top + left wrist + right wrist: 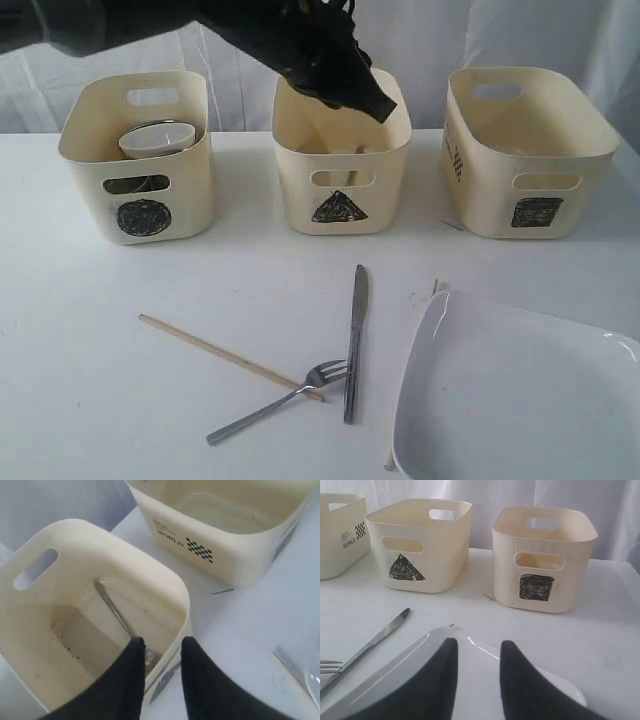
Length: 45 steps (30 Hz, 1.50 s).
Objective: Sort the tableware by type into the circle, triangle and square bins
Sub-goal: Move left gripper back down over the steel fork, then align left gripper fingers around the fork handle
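My left hand [161,650] sits over the triangle bin [45,630], spread apart, empty; spoon [114,607] lies inside. Right hand [476,652] hovers over plate [390,680], apart, empty. Knife [355,340], fork [275,405], chopstick [215,350] on surface [100,400].

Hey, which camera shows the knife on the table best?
The exterior view: the knife lies there in full length, with nothing covering it. The right wrist view catches only its blade end and some of the handle, which runs off the frame. The left wrist view does not clearly show it.
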{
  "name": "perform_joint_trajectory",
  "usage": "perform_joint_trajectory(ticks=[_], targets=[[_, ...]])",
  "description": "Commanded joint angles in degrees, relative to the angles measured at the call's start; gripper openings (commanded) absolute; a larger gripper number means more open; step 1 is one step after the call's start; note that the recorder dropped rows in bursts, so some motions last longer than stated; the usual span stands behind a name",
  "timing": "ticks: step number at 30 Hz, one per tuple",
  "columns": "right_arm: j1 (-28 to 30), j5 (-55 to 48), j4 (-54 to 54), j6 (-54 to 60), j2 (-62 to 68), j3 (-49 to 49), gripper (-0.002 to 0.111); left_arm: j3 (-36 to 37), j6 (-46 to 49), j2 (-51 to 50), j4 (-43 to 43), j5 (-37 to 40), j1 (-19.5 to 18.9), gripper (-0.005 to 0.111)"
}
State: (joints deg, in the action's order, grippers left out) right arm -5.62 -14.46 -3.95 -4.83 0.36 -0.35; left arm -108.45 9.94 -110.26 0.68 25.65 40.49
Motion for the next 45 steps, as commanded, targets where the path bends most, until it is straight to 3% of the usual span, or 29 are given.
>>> perform_joint_trajectory(ticks=[1, 7, 16, 21, 24, 30, 36, 45], targets=[[0.54, 0.43, -0.35, 0.01, -0.36, 0.35, 0.029, 0.03, 0.59, 4.09, -0.68, 8.93, 0.36, 0.032], [0.54, 0.43, -0.35, 0.01, -0.36, 0.35, 0.029, 10.27, 1.99, 10.35, -2.60, 12.18, 0.36, 0.028], [0.54, 0.43, -0.35, 0.01, -0.36, 0.35, 0.029, 33.94, 3.44, 21.25, -8.57, 4.42, 0.36, 0.025], [0.54, 0.43, -0.35, 0.01, -0.36, 0.35, 0.029, 42.76, 4.35, 24.39, -9.62, 4.37, 0.49, 0.025], [0.54, 0.43, -0.35, 0.01, -0.36, 0.35, 0.029, 45.40, 8.39, 24.63, -9.88, 7.06, 1.12, 0.027], [0.54, 0.43, -0.35, 0.01, -0.36, 0.35, 0.029, 47.73, 20.31, 24.63, -9.49, 12.33, 1.29, 0.043], [0.54, 0.43, -0.35, 0.01, -0.36, 0.35, 0.029, 47.73, 31.53, 24.63, -9.20, 12.69, 1.29, 0.044], [0.54, 0.43, -0.35, 0.01, -0.36, 0.35, 0.029, 47.75, 16.77, 23.69, -16.13, 12.08, 1.40, 0.044]])
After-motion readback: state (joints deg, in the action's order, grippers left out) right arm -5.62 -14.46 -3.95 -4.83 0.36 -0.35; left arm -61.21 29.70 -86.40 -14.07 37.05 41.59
